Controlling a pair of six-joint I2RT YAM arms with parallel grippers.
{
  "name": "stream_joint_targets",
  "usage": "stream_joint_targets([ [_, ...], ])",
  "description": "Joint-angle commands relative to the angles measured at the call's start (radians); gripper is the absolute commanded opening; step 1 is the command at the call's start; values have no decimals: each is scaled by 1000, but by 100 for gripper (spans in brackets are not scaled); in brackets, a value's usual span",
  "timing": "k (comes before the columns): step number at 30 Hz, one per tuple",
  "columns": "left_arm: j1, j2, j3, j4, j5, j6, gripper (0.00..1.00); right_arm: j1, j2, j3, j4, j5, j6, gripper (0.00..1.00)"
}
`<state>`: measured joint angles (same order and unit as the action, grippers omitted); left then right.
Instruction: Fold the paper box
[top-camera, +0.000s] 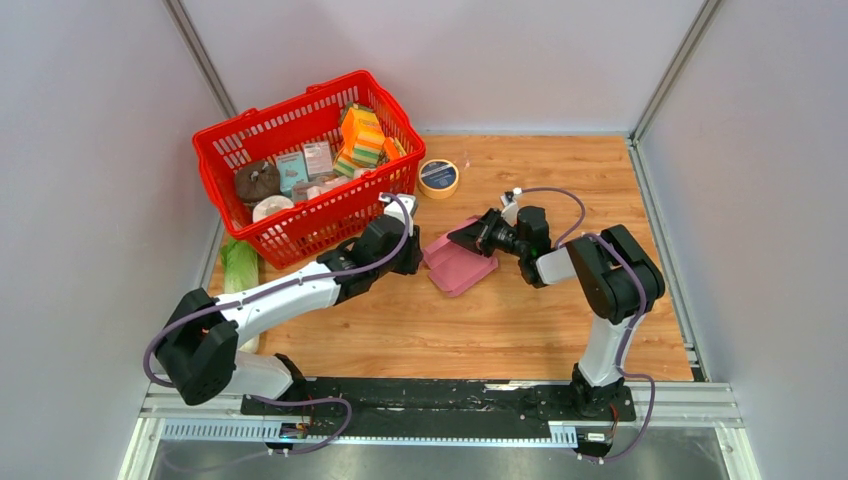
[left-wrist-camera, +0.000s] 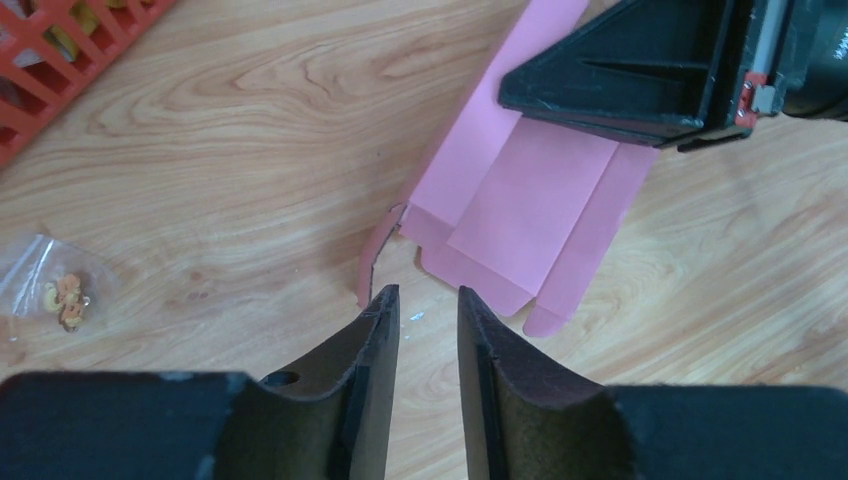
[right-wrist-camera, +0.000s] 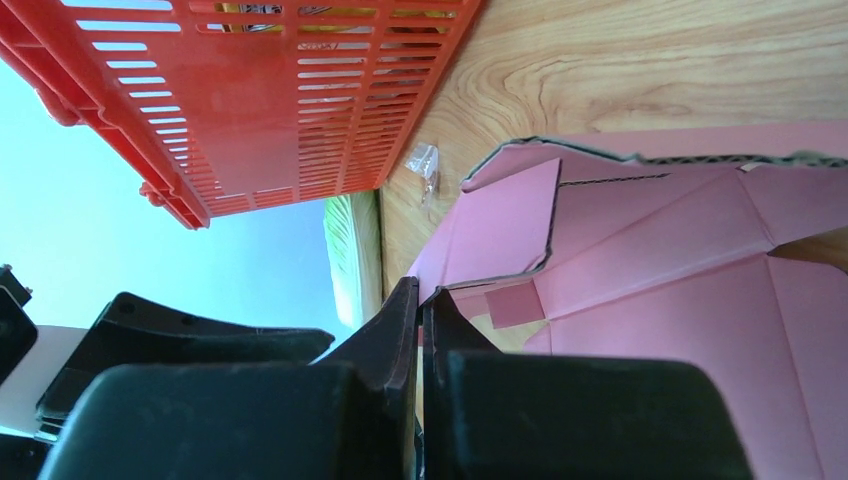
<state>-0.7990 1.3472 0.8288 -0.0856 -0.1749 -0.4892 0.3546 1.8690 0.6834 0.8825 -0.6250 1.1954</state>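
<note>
Bright, even, diffuse light; faint soft shadows; mostly sharp focus.

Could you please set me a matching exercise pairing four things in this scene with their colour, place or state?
Things:
1. paper box
2. basket
3. tape roll
4. left gripper

Descriptions:
A. jaws slightly apart, nothing between them
B. lies just right of the basket
C. pink, not yet folded up
D. red, filled with packs and cartons

Pairs: 1-C, 2-D, 3-B, 4-A
</note>
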Motion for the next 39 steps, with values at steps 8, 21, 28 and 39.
stream_joint_targets([
  [8, 29, -39, 36, -114, -123, 86, 32, 0, -16, 4, -30, -35, -74, 0],
  [21, 27, 183, 53, 15, -20, 185, 26, 0, -24, 11, -68, -4, -43, 0],
  [28, -9, 222, 61, 141, 20, 170, 25, 0, 1, -22, 3, 16, 52, 0],
  [39, -20, 228, 10, 247, 5, 147, 30, 0, 18, -48, 55, 31, 96, 0],
])
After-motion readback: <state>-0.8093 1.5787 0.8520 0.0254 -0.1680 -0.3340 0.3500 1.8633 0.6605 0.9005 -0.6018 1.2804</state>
